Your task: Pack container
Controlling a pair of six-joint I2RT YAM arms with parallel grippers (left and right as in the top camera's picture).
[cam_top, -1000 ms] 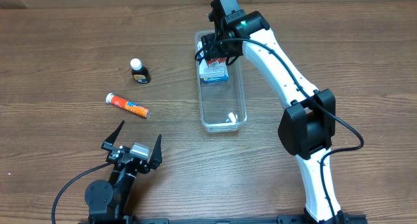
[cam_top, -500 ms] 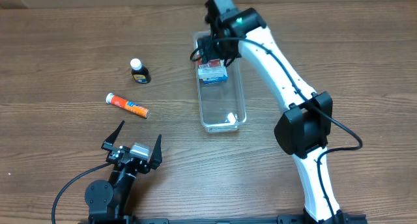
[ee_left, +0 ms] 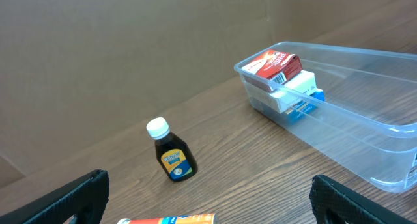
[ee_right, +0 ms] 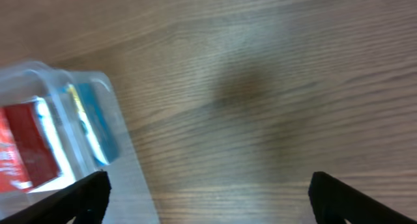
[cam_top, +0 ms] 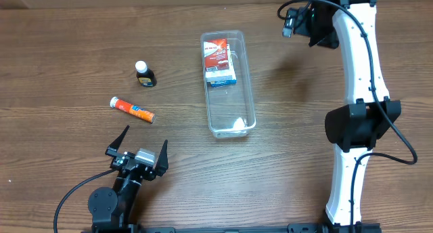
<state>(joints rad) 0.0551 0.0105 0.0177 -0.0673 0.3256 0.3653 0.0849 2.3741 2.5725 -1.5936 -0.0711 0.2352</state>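
On your brown wooden surface (cam_top: 67, 70), the long clear plastic container (cam_top: 230, 108) lies at the centre, with a red-and-white box (cam_top: 218, 53) stacked on a blue box (cam_top: 222, 80) at its far end. Your right fingers (ee_right: 78, 198) hover spread and empty, far right of it. Your left fingers (ee_left: 65, 198) gape empty at the near left.

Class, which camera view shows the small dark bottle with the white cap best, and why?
The left wrist view: the bottle stands close, side-on, cap and label clear. Overhead shows the bottle small, from above. The right wrist view misses it.
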